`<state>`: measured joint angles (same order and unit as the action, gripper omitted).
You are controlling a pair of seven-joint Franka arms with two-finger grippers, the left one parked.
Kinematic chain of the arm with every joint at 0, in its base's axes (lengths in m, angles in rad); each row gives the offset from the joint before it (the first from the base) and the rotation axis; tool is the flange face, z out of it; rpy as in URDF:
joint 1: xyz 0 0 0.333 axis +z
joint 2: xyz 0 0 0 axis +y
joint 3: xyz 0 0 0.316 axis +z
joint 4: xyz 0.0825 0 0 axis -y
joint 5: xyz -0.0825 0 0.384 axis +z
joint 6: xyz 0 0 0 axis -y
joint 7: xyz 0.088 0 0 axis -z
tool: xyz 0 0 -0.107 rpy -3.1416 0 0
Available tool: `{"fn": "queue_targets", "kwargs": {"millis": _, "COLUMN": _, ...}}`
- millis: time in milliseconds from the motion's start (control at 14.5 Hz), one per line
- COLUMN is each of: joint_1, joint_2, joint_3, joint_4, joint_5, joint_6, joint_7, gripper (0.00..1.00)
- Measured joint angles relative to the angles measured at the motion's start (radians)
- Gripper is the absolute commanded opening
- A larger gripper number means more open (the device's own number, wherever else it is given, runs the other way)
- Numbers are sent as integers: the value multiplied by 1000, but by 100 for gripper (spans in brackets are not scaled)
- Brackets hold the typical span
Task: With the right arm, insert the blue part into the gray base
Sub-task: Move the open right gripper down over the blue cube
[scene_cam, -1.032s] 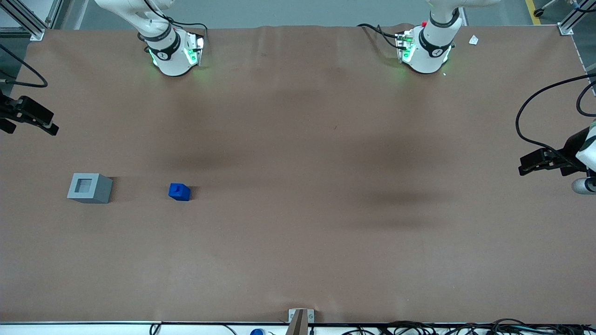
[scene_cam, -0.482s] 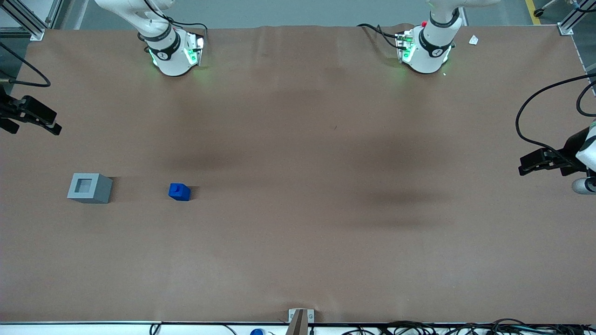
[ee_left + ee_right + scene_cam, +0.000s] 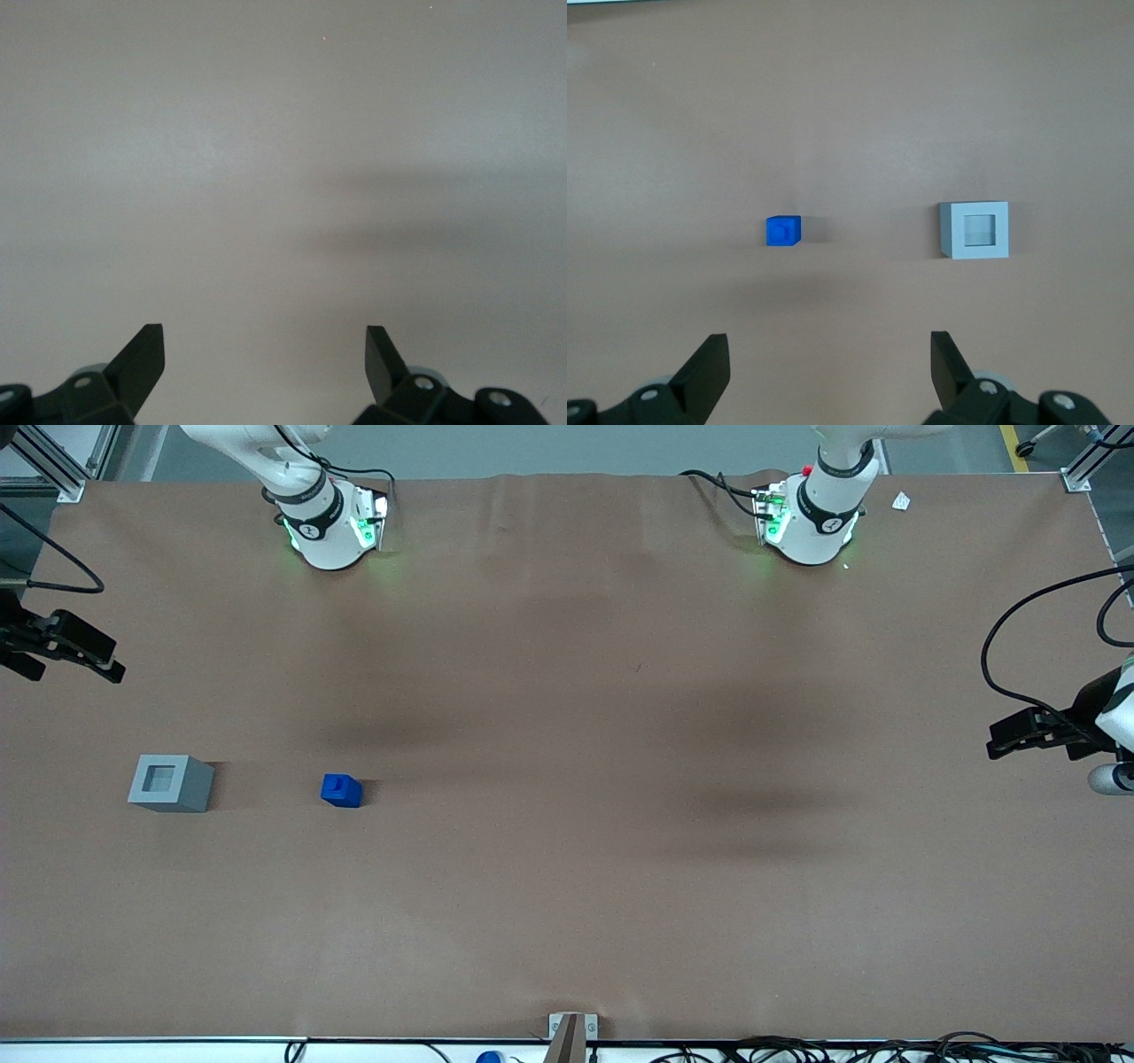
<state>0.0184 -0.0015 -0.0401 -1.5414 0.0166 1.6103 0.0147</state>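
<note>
- Since the earlier frames a small drift of the gripper (image 3: 62,648) is seen, from the working arm's table edge toward the table's middle; blue part (image 3: 341,789) and gray base (image 3: 171,783) are unchanged in position.
- Nearest the front camera: blue part, resting on the brown table cover (image 3: 567,886), stub end up as far as can be judged, untouched.
- Beside it, at about the same depth and nearer the working arm's end: gray base, upright, square recess facing up, nothing in it. The two blocks are well apart.
- Farther from the camera than both blocks: gripper, held high over the table edge, fingers spread wide, nothing held. In the right wrist view both blocks are framed ahead of the spread fingertips (image 3: 709,359), with the blue part (image 3: 783,230) and gray base (image 3: 974,229) side by side.
- Handling, judged: blue part is taken to be light, rigid plastic; no crush risk, but smooth faces may slip or twist under an off-centre pinch.
- Grip is best taken on two parallel side faces of the wider body, low enough to be square, stub left free.
- If the stub is the mating end, a reorientation would be needed before insertion; this cannot be settled from these views.
- Gray base is loose on the cover and could be shoved by a misaligned descent.
</note>
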Motion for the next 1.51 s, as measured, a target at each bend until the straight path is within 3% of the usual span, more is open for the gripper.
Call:
{"fn": "queue_targets", "kwargs": {"millis": 894, "joint_1": 121, "joint_2": 69, "joint_3": 10, "joint_4": -236, "joint_5": 0, "joint_6": 272, "joint_7": 105, "gripper": 100}}
{"fn": "queue_targets", "kwargs": {"millis": 1514, "joint_1": 187, "joint_2": 200, "joint_3": 10, "joint_4": -354, "joint_5": 0, "joint_6": 499, "joint_7": 222, "gripper": 100}}
